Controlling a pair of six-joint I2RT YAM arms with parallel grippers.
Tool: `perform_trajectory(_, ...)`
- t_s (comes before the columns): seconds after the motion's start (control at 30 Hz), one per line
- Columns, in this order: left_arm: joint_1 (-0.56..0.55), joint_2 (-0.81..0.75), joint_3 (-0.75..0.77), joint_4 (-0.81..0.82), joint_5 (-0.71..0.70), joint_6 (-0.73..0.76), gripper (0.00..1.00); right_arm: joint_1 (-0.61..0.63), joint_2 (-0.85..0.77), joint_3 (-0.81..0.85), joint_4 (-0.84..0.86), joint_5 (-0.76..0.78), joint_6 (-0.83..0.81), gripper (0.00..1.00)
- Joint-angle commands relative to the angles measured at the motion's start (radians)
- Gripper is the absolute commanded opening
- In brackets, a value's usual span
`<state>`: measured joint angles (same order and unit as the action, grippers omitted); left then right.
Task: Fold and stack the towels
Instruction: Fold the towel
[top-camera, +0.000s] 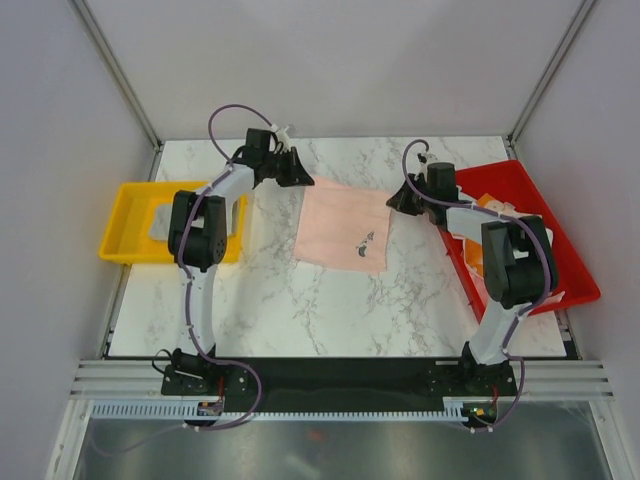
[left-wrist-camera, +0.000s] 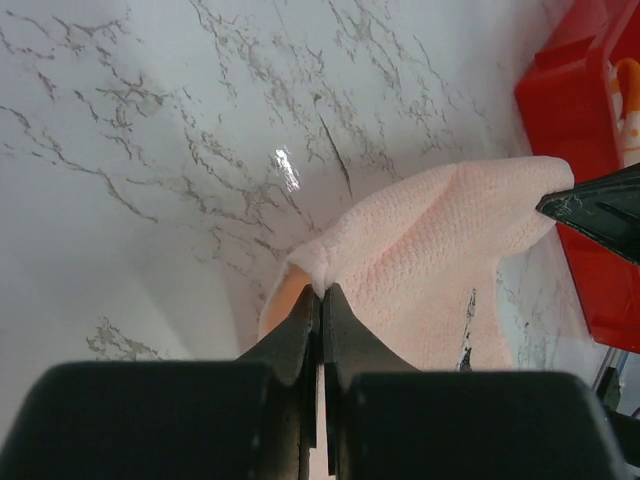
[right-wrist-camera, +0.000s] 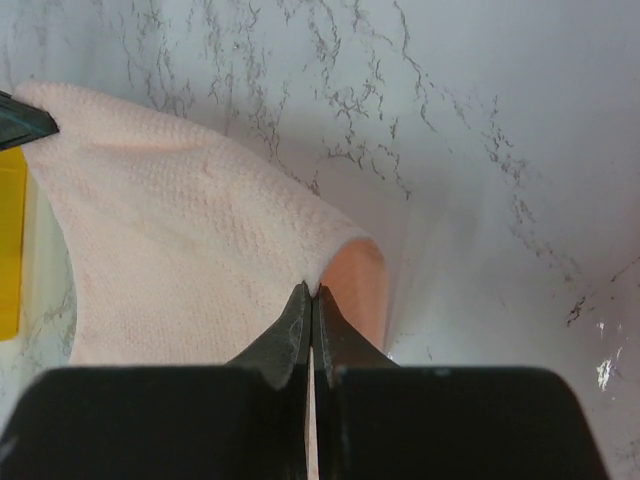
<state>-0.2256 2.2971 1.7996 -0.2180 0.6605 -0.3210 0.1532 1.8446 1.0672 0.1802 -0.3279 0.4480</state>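
Observation:
A pale pink towel (top-camera: 343, 225) lies spread in the middle of the marble table, with a small dark mark near its front right. My left gripper (top-camera: 304, 178) is shut on its far left corner, seen pinched in the left wrist view (left-wrist-camera: 322, 288). My right gripper (top-camera: 397, 201) is shut on its far right corner, seen in the right wrist view (right-wrist-camera: 311, 290). Both held corners are lifted slightly off the table. The pink towel fills only part of the left wrist view (left-wrist-camera: 430, 260) and the right wrist view (right-wrist-camera: 180, 250). More towels, orange and white (top-camera: 478, 232), lie in the red bin, partly hidden by the right arm.
A yellow bin (top-camera: 130, 222) holding a grey-white cloth (top-camera: 158, 222) sits at the left table edge. A red bin (top-camera: 545, 225) sits at the right edge. White walls enclose the table on three sides.

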Motion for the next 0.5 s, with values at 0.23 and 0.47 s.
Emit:
perform_trajectory(0.23, 0.003, -0.321, -0.196, 0.104, 0.100, 0.016, 0.02, -0.003, -0.301, -0.122, 0.094, -0.066, -0.019, 0.00)
perform_trajectory(0.47, -0.001, -0.594, -0.367, 0.106, 0.212, -0.108, 0.02, -0.003, -0.643, -0.191, 0.028, -0.129, 0.005, 0.00)
